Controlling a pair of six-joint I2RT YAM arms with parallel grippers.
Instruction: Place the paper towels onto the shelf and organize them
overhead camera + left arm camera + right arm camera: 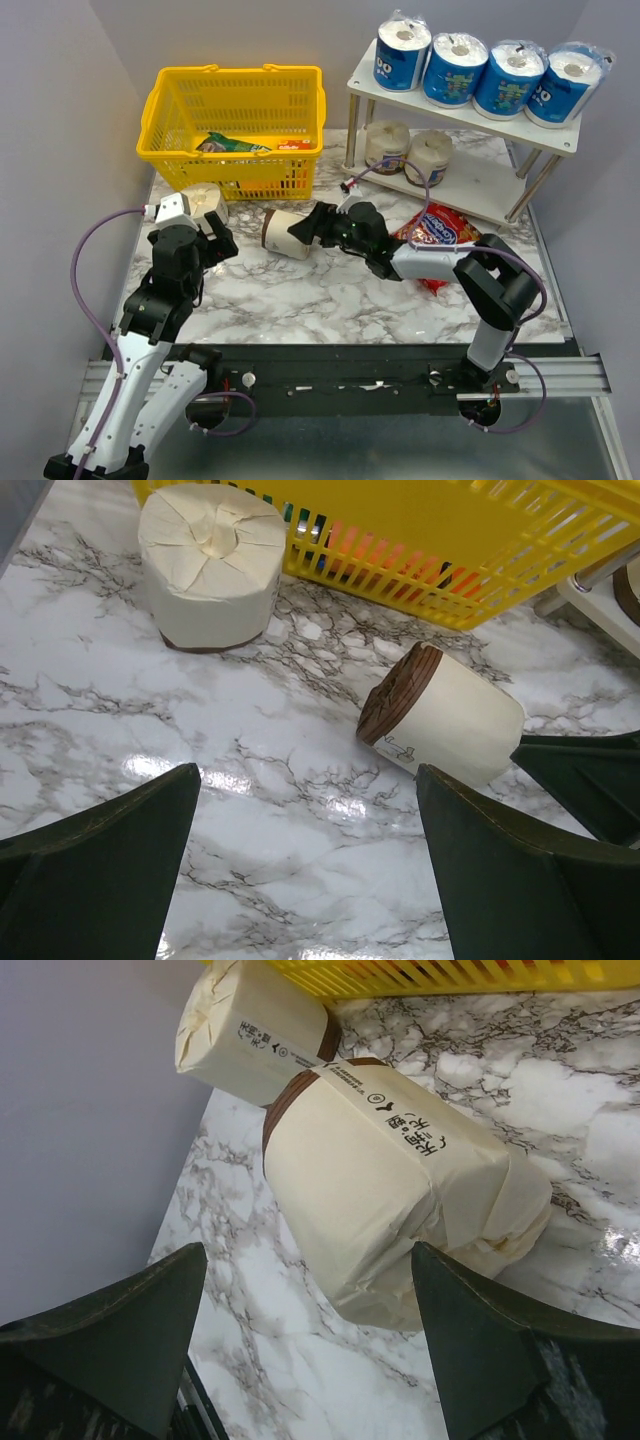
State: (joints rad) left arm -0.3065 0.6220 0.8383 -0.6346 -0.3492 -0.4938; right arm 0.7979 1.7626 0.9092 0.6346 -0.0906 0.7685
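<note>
The right tool [308,1247] stands released, its 2 dark fingers wide apart on either side of a cream paper towel roll [390,1180]. That roll lies on its side on the marbled surface [300,290], and neither finger touches it as far as the wrist view shows. It carries a brown band at one end and brown printed characters, apparently Japanese, beside small round symbols; I cannot read them. A second cream roll [210,565] stands upright just in front of the yellow basket [175,105], near the left tool [308,770], which is likewise released and holds nothing. On the white shelf [480,195], 4 blue-wrapped rolls [455,70] stand in a row on the top tier, their white print too small to read. 2 cream rolls [410,150] sit side by side on the lower tier. A red snack bag [440,232] lies on the surface in front of the shelf; its lettering is illegible.
</note>
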